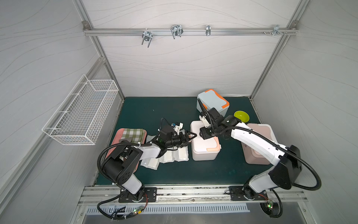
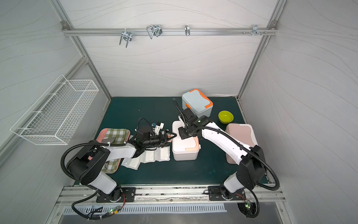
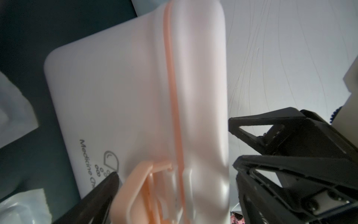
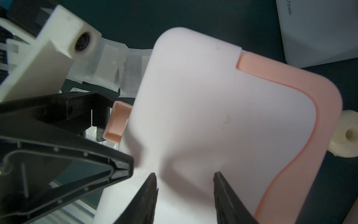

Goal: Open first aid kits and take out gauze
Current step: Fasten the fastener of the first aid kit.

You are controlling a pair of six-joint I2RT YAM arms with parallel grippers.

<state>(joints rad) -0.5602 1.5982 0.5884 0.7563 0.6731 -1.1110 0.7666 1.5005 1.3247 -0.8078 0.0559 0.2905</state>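
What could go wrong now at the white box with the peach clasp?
1. The left gripper has open jaws around the clasp; closing badly, they may slip off it.
2. The gauze pouches lie beside the white box on that side; a pull could drag it onto them.

Wire basket (image 1: 81, 110) on wall, green bowl (image 1: 241, 116); checked cloth (image 1: 133, 134) on pink tray (image 1: 117, 138)

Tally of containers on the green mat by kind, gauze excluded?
Rounded plastic lidded boxes: 3 (white with peach trim, pale blue with orange trim, dusty pink)
Lime-green round bowl: 1
Pink tray holding checked cloth: 1
Total: 5
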